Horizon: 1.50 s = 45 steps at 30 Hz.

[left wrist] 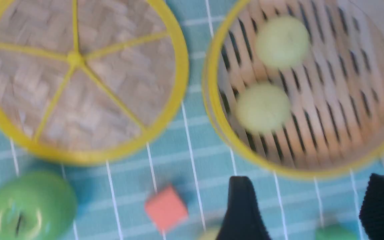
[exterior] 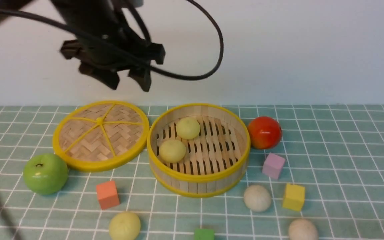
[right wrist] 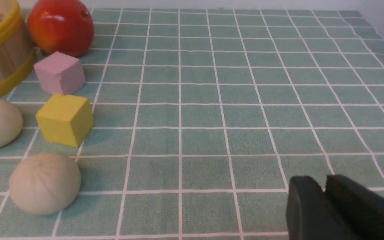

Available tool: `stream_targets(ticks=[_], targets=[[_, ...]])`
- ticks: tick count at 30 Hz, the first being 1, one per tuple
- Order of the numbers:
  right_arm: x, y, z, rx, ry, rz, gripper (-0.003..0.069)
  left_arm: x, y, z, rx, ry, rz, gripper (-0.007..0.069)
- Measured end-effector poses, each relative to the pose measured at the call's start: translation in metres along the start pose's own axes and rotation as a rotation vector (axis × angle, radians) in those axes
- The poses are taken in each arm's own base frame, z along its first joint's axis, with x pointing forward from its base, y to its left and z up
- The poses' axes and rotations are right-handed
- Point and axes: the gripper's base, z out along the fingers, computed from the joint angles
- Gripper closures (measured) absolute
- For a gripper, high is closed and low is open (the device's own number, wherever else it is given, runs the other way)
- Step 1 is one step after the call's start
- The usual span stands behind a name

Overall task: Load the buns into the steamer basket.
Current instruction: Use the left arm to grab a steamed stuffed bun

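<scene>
The left gripper [exterior: 129, 86] hangs high above the lid [exterior: 100, 135] and the steamer basket [exterior: 198, 178], its jaws spread wide and empty. The right gripper [right wrist: 323, 186] sits low over the checked cloth [right wrist: 212, 116], jaws slightly open and empty. 2 yellow-green buns lie inside the basket: the rear bun [exterior: 187, 128] and the front bun [exterior: 172, 150]. 3 lie outside it on the cloth: the loose yellow-green bun [exterior: 124, 226], the nearer off-white bun [exterior: 302, 230], and the farther off-white bun [exterior: 257, 198] just beside the yellow cube [exterior: 293, 197].

Teal tablecloth [exterior: 345, 150] with a white grid; pale slatted basket [exterior: 198, 186] rimmed yellow; yellow-green buns [exterior: 172, 150]; glossy red fruit [exterior: 264, 132]; green apple [exterior: 45, 173].
</scene>
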Motion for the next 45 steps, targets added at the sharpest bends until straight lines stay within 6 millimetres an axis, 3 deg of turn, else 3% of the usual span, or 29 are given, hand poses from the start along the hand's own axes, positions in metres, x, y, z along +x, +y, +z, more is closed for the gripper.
stream_targets(ticks=[2,4,6,7,8,12,21,25,36,41,43,45], targets=[[0.0,0.0,0.0,0.0,0.0,-0.001,0.0545,0.039,-0.004,-0.018,0.011,0.044,0.015,0.0212],[0.0,0.0,0.0,0.0,0.0,-0.001,0.0545,0.069,-0.005,-0.014,0.015,0.096,0.028,0.0251],[0.0,0.0,0.0,0.0,0.0,-0.001,0.0545,0.092,-0.005,-0.001,0.016,0.139,0.035,0.0286],[0.0,0.0,0.0,0.0,0.0,-0.001,0.0545,0.094,-0.005,0.001,0.017,0.138,0.034,0.0289],[0.0,0.0,0.0,0.0,0.0,-0.001,0.0545,0.112,-0.003,0.02,0.009,0.182,0.031,0.0319],[0.0,0.0,0.0,0.0,0.0,0.0,0.0545,0.132,0.001,0.058,-0.008,0.217,0.019,0.0361],[0.0,0.0,0.0,0.0,0.0,-0.001,0.0545,0.138,0.004,0.132,-0.08,0.293,-0.011,0.0375],[0.0,0.0,0.0,0.0,0.0,-0.001,0.0545,0.14,0.008,0.153,-0.13,0.312,0.0,0.0375],[0.0,0.0,0.0,0.0,0.0,0.0,0.0545,0.142,0.01,0.172,-0.157,0.311,-0.02,0.0398],[0.0,0.0,0.0,0.0,0.0,0.0,0.0545,0.143,0.008,0.172,-0.142,0.323,-0.014,0.0509],[0.0,0.0,0.0,0.0,0.0,0.0,0.0545,0.142,0.007,0.169,-0.134,0.326,-0.019,0.061],[0.0,0.0,0.0,0.0,0.0,0.0,0.0545,0.141,0.006,0.165,-0.129,0.329,-0.027,0.0633]])
